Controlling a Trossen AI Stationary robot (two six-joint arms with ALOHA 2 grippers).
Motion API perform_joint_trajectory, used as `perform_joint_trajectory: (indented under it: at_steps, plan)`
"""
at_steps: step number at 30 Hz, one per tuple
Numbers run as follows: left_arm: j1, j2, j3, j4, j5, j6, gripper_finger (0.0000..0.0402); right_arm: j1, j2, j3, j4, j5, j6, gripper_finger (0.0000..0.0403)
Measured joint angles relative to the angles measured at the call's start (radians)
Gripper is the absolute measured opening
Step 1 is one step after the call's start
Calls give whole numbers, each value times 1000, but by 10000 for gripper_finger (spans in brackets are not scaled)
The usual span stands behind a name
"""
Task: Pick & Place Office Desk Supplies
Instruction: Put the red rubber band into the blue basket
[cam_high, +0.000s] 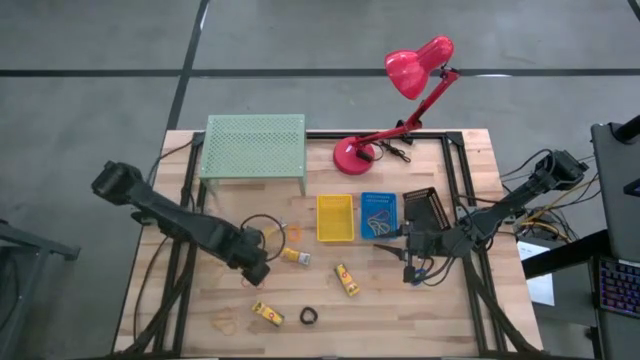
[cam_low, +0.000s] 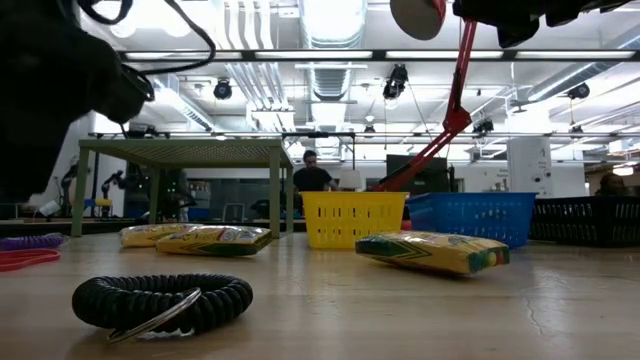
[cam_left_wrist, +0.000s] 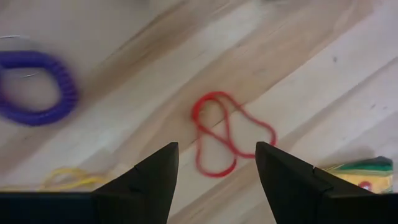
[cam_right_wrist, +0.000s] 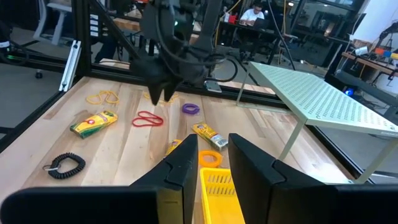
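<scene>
My left gripper (cam_left_wrist: 216, 180) hangs open, fingers pointing down, a little above a red rubber-band loop (cam_left_wrist: 225, 132) that lies flat on the wood; the right wrist view shows the gripper (cam_right_wrist: 163, 94) over the loop (cam_right_wrist: 147, 119). Around it lie a purple coil ring (cam_left_wrist: 37, 87), yellow bands (cam_right_wrist: 102, 96), yellow crayon packets (cam_high: 347, 279) (cam_high: 267, 314) (cam_high: 293, 256) and a black coil ring (cam_high: 309, 317). My right gripper (cam_right_wrist: 214, 163) waits level by the baskets, open, with nothing between its fingers.
A yellow basket (cam_high: 335, 217), a blue basket (cam_high: 378, 215) and a black basket (cam_high: 425, 208) stand in a row at mid-table. A pale green mesh shelf (cam_high: 253, 150) and a pink-red desk lamp (cam_high: 400, 100) stand at the far side. Black frame rails (cam_high: 465, 190) run across the table.
</scene>
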Motion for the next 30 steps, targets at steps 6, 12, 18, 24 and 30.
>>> perform_joint_trajectory:
  at_steps: [6, 12, 18, 24, 30]
  plan:
    - [0, 73, -13, 38, 19, -24, 219, 0, 0, 0, 0, 0, 0, 74]
    - [0, 134, -13, 76, 19, -26, 218, 0, 0, 0, 0, 0, 0, 75]
    - [0, 195, -12, 92, 18, -28, 202, 0, 0, 0, 0, 0, 0, 84]
    - [0, 205, -10, 90, 17, -28, 149, 0, 0, 0, 0, 0, 0, 89]
    - [0, 205, -10, 98, 10, -28, 91, 0, 0, 0, 0, 0, 0, 81]
